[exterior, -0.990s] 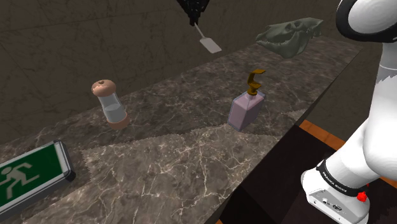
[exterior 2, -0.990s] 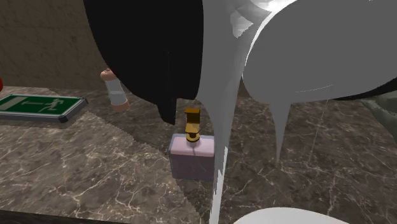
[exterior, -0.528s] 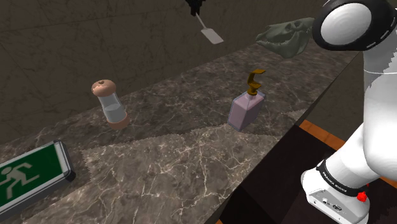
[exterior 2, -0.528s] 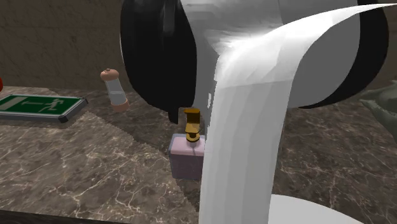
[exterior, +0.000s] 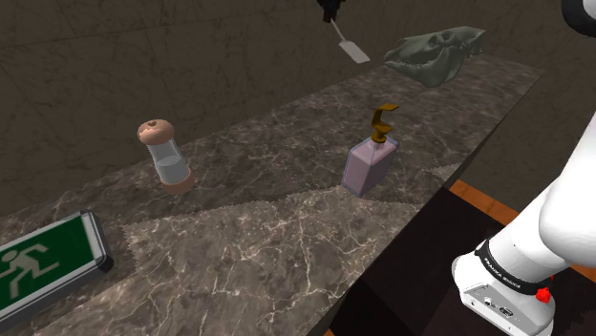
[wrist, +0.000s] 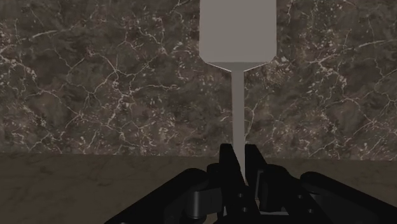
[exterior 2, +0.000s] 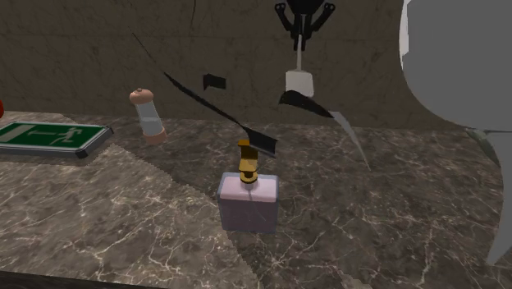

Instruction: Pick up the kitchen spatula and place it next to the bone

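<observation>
The spatula (exterior: 352,50) hangs high over the counter (exterior: 287,220), its thin handle pinched in the gripper (wrist: 236,154), long axis crosswise to the fingers (wrist: 226,162), blade at the far end. The bone (exterior: 435,52) lies lower than the gripper, toward the shoulder view's right.

Support: dark marble countertop (exterior: 287,239), pale veining, backed by a wall of like stone.
Four items rest on it.
- Green exit sign (exterior: 43,262) lies flat at the shoulder view's lower left.
- Clear shaker (exterior: 166,157) with tan cap stands near the wall, somewhat tilted.
- Pale lilac pump bottle (exterior: 368,164), gold nozzle, stands mid-counter, well apart from the shaker.
- Grey-green bone (exterior: 435,52) lies at the far end.
</observation>
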